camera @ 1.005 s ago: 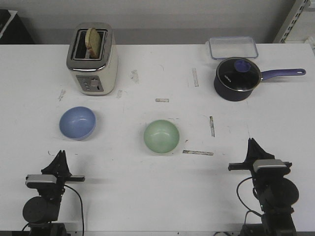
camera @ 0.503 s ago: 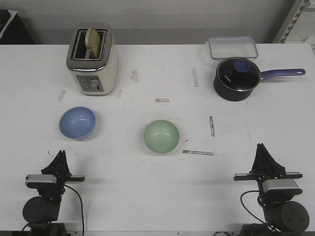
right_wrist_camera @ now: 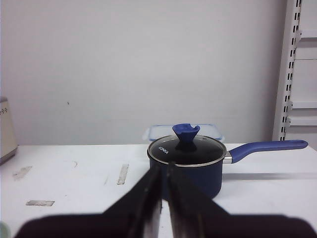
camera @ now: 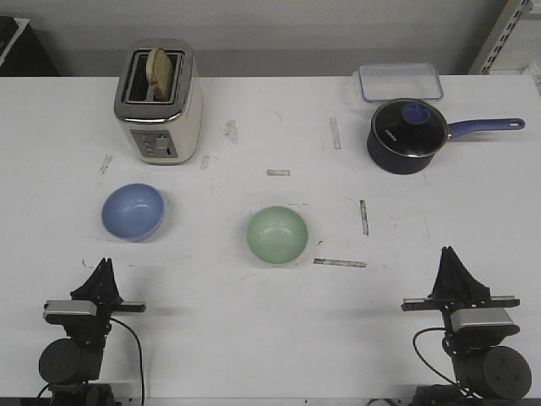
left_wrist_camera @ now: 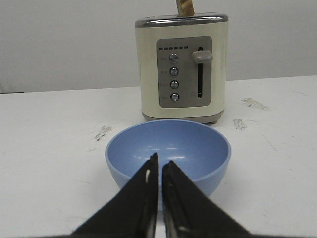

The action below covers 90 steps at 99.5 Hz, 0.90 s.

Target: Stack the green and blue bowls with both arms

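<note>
Just ahead of the left gripper [left_wrist_camera: 159,166], fingers pressed together and empty, sits the blue bowl [camera: 133,211] on the table [camera: 254,330]. Right gripper [camera: 451,256] also closed, empty; green bowl [camera: 277,234] lies well off toward its left, apart from blue.
</note>
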### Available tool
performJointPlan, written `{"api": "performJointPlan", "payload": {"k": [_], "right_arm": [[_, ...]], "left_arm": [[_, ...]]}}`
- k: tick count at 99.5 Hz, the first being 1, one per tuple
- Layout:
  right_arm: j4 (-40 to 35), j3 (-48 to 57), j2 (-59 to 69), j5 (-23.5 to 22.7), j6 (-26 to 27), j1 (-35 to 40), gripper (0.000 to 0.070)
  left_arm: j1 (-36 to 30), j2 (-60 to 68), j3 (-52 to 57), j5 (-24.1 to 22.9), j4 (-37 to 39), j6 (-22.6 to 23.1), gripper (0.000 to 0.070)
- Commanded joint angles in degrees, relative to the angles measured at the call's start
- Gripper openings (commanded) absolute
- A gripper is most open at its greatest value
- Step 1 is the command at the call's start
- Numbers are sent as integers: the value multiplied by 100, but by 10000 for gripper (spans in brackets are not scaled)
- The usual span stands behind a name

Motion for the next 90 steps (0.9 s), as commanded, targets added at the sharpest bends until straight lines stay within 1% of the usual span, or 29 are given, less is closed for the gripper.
{"api": "performJointPlan", "payload": {"k": [1,9,17,24,34,46,67,79,90], "right_arm": [[46,20,-20,15,-46,-7,8],[46,20,-20,15,-44,-7,8],[48,20,-20,15,-44,-7,8],[48,20,-20,15,-44,-7,8],[46,20,-20,15,-44,-7,8],[46,20,-20,15,-44,-7,8],[46,22,-20,15,-44,-7,8],[48,20,-20,15,-44,-7,8],[46,20,-20,15,-46,-7,8]], "left_arm": [[4,-11,-109,2,208,-289,1],[4,-11,-17,0,363,-636,1],[4,-7,173,0,289,-774,1],[4,26,437,0,37,-756,1],[4,184,940,-4,-590,-588,1],[4,525,1462,-4,-938,-527,1],[2,1768,2511,50,-1058,-573,1],[2,2712,3246,50,-1333,-573,1],[2,3556,3919,50,-1775,-575,1]]}}
